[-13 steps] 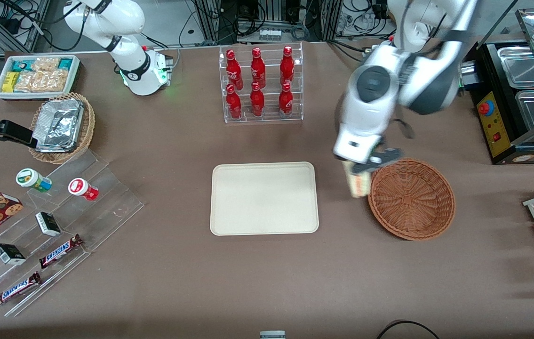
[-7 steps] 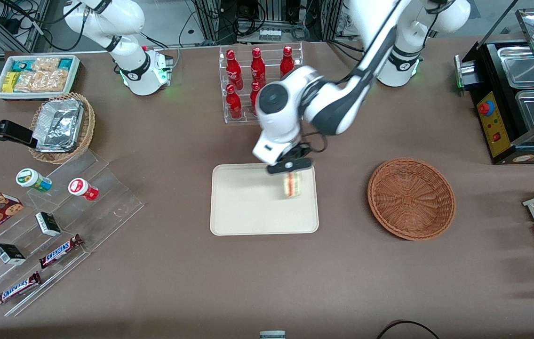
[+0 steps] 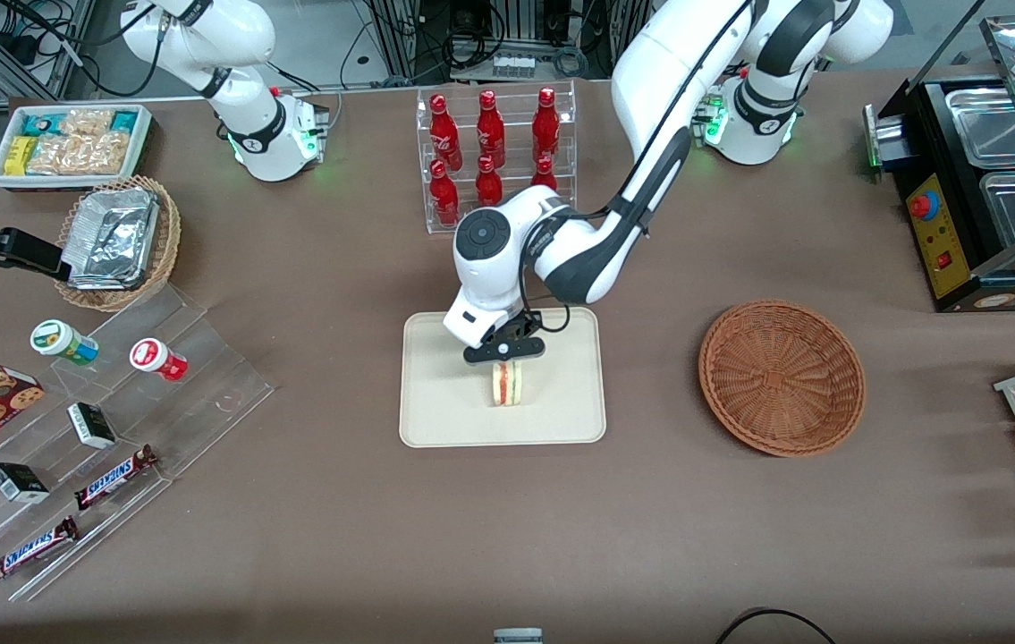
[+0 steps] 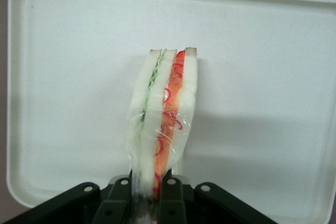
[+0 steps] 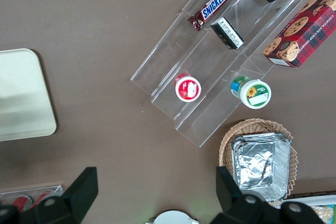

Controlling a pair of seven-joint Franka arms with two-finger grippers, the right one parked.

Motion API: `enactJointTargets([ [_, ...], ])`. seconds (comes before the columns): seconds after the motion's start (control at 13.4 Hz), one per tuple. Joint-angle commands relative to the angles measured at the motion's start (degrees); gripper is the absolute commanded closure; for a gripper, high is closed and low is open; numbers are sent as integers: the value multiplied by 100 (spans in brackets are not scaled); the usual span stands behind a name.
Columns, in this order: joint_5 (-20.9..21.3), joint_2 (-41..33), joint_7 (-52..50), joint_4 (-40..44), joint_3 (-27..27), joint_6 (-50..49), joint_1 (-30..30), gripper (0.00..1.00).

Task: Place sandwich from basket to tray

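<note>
Front view: the black two-finger gripper (image 3: 504, 356) is gripping the pale triangular sandwich wedge (image 3: 507, 385) over the cream rectangular tray (image 3: 435, 420); the reddish-brown wicker basket (image 3: 782, 377) is sitting empty.
Wrist view: the jaws are pinching the wrapped sandwich (image 4: 163, 114) above the tray (image 4: 273, 51).
Advice: lowering until it touches, then opening gently, looks best.

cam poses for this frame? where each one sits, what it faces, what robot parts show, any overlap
Front: high above the table edge, facing both arms; gripper holds the sandwich over the tray, basket empty.
Left wrist: looks down along the fingers at the sandwich and tray.
Right wrist: looks down at the snack rack; parked fingers show.
Shared: all three see the tray.
</note>
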Motion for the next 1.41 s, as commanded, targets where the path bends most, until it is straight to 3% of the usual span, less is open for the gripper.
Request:
enactJointTargets([
  [0.0,81,324,-143,480,92,-16,-100,100],
  [0.07,90,351,-64,489,92,19,-100,100],
  [0.15,90,342,-46,489,92,80,-100,88],
  [0.3,90,333,33,480,92,90,-100,27],
  [0.37,90,307,24,489,100,81,-91,9],
  [0.52,55,80,24,489,109,-137,-30,2],
  [1.04,2,-1914,111,410,127,-2403,795,2],
  [1.34,90,-3047,1348,-106,136,-3583,1357,2],
])
